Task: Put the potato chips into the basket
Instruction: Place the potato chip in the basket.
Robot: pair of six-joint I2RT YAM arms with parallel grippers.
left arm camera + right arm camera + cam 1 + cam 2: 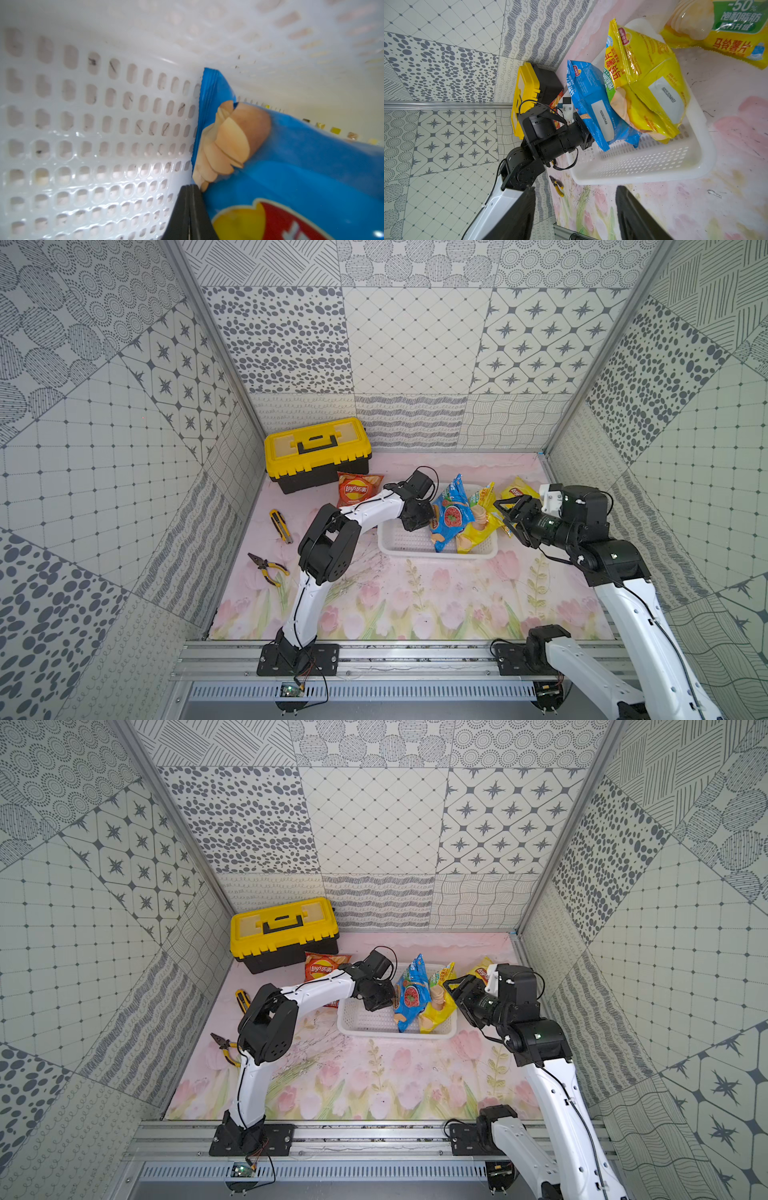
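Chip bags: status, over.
Left gripper shut against blue bag. Right gripper open, empty. That bag and one yellow bag in basket; red-orange bag by toolbox, other yellow bag outside.

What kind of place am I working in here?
Most likely a staged robot test booth, not a real workshop: patterned walls box in a flowered mat, and the left arm and right arm are bolted to a metal rail.

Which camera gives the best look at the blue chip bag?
The right wrist view: the blue bag shows nearly whole, standing in the basket. Both top views show the bag smaller, from its front. The left wrist view catches only a corner.
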